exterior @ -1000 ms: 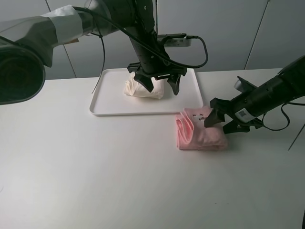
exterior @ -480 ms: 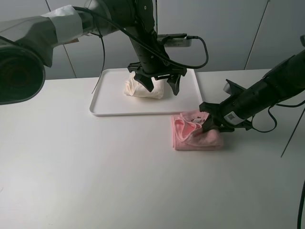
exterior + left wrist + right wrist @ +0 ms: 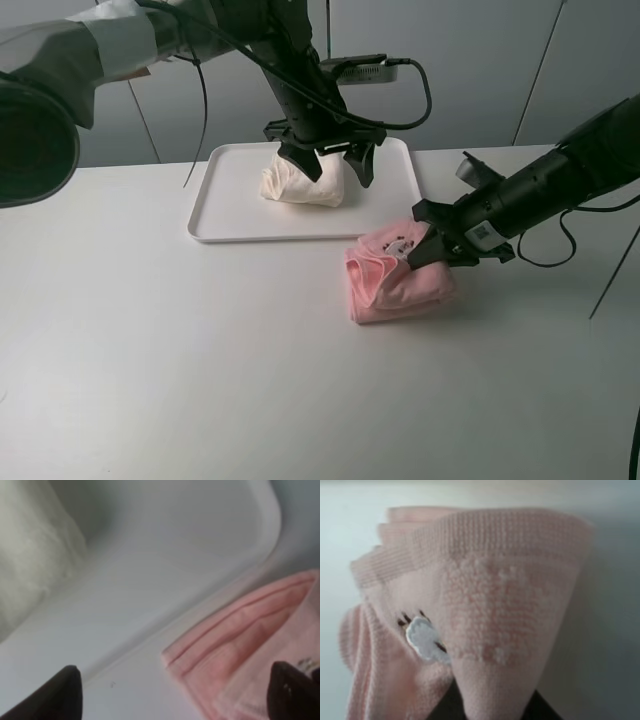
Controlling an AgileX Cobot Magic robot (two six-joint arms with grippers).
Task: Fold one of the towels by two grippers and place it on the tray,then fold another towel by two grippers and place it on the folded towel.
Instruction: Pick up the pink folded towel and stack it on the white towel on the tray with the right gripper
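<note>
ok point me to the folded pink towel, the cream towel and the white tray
folded pink terry towel (image 3: 395, 290): exterior high view, on its front face
folded cream towel (image 3: 300, 185): exterior high view, on its middle
white rectangular plastic tray (image 3: 235, 215): exterior high view, on its bare floor near the front

Wide bare white tabletop (image 3: 200, 380) across the near side and the left, nothing standing on it. At the far centre, the white rectangular tray (image 3: 235, 225) is half taken: a folded cream towel (image 3: 300, 185) fills its middle, and the black left gripper (image 3: 333, 165) hangs spread right over it, blocking approach from above. The tray's left part lies bare. Just off its near right corner, the bunched pink towel (image 3: 395, 285) and black right gripper (image 3: 430, 250) crowd the gap.
</note>
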